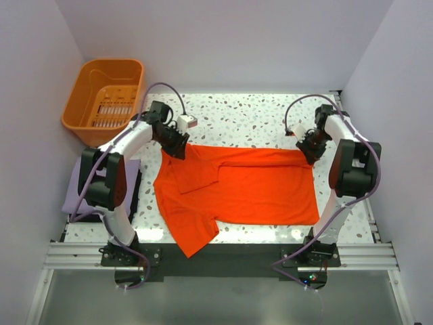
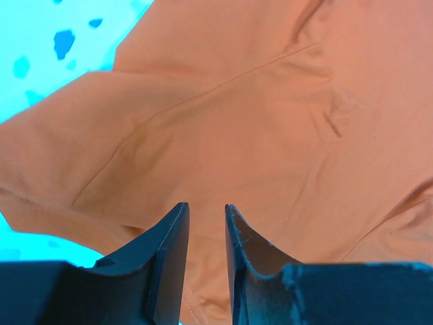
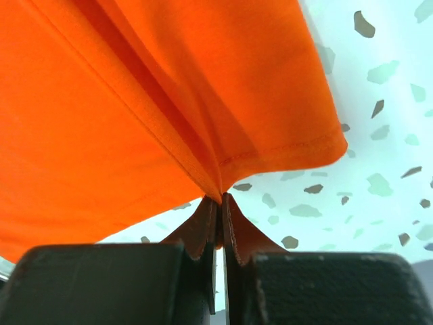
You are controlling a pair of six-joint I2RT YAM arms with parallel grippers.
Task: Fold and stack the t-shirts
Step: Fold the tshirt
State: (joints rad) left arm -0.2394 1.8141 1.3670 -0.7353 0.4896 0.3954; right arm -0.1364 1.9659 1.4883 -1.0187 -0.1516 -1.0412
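Top external: orange shirt (image 1: pixel 250 193) spread across the table (image 1: pixel 250 122), one sleeve reaching the near edge.
Left gripper (image 2: pixel 206 206): jaws apart with nothing between them, at the shirt's far left corner.
Right gripper (image 3: pixel 220 198): pinching the shirt's far right hem.
Lavender shirt (image 1: pixel 71 193): left edge, beside the left arm.
Basket (image 1: pixel 111 62): far left.

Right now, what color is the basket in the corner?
The basket is orange all over, with little slots in its bottom. The top view shows it best.
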